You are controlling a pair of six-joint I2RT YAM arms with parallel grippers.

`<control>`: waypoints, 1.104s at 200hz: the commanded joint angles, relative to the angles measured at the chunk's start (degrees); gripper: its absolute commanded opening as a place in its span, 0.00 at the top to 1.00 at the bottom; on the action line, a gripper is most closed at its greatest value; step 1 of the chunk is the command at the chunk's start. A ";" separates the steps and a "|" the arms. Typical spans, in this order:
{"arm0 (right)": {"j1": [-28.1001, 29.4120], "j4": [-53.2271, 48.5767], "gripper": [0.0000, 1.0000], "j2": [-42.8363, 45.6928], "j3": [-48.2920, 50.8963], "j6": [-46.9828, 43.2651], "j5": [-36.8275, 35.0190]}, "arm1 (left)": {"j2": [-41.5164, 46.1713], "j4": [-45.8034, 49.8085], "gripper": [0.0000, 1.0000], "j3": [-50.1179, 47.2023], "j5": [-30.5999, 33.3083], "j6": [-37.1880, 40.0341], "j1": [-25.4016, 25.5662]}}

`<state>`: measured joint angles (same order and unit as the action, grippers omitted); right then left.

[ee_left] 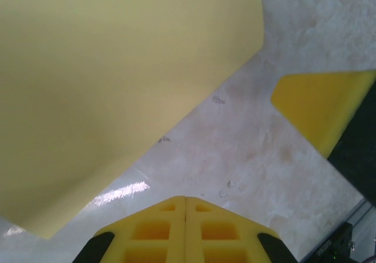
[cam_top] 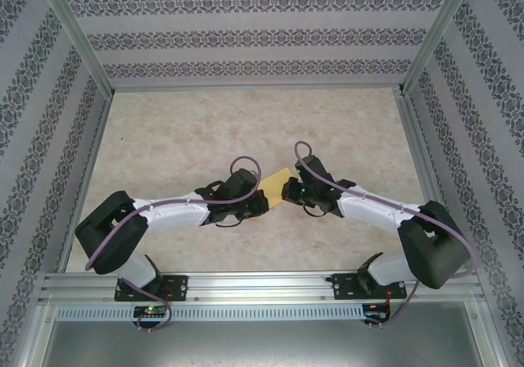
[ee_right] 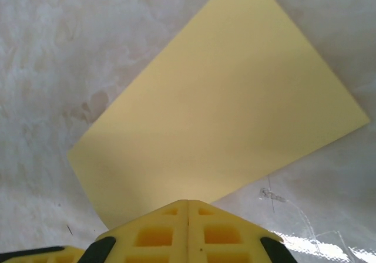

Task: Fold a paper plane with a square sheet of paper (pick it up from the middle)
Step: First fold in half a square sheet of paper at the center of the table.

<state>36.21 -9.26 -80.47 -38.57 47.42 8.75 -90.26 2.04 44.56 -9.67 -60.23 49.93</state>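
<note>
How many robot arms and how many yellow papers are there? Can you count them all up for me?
Robot arms: 2, the left arm and the right arm
Yellow paper sheet: 1
Total: 3

- The square sheet of paper point(ee_right: 223, 116) was plain pale yellow-orange.
- The table point(cam_top: 180, 138) was beige with cloudy marbling.
- The walls point(cam_top: 246, 31) were white with dark grey floral bands.
- The arms point(cam_top: 164, 214) were white and black, with purple cables point(cam_top: 242, 160).
- The left end effector point(ee_left: 185, 199) and the right end effector point(ee_right: 188, 202) were bright yellow, edged in black.
</note>
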 commanded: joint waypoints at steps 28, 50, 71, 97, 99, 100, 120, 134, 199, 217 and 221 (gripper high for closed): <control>-0.56 10.05 1.00 -6.11 0.47 -1.04 6.62 | -4.52 -8.03 0.99 -0.46 3.20 -3.57 0.69; -0.40 12.31 1.00 -9.00 -0.06 -0.50 7.75 | -5.44 -8.28 1.00 -0.30 4.24 -3.41 0.69; -0.29 12.89 1.00 -10.87 -0.54 -0.31 8.11 | -6.07 -7.68 1.00 -0.09 4.99 -3.13 0.60; -0.14 13.82 1.00 -11.89 -0.02 0.04 8.12 | -7.31 -7.30 1.00 0.11 4.48 -3.21 0.52; -0.12 13.83 1.00 -11.95 0.03 0.08 8.12 | -7.37 -7.31 1.00 0.05 4.46 -3.29 0.52; -0.10 13.87 1.00 -11.97 0.09 0.11 8.12 | -7.42 -7.36 1.00 0.07 4.47 -3.30 0.52; -0.16 14.78 1.00 -12.57 0.77 0.31 8.38 | -8.41 -7.34 1.00 0.06 4.45 -3.19 0.52; -0.13 15.05 1.00 -13.32 1.11 0.68 8.63 | -8.96 -6.72 1.00 0.25 4.61 -2.97 0.52; -0.53 16.89 1.00 -16.16 2.15 0.83 8.54 | -9.75 -2.16 1.00 -0.05 5.85 -3.49 0.52; -0.99 17.66 1.00 -16.80 2.74 0.74 8.60 | -10.14 -0.38 1.00 -0.06 5.85 -4.09 0.53; -1.05 17.71 1.00 -16.89 2.91 0.73 8.60 | -10.26 0.14 1.00 -0.03 5.95 -4.32 0.51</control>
<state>35.99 6.92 -95.42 -37.19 48.12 17.17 -99.02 -3.05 44.51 -5.41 -62.89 49.95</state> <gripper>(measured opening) 0.047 0.053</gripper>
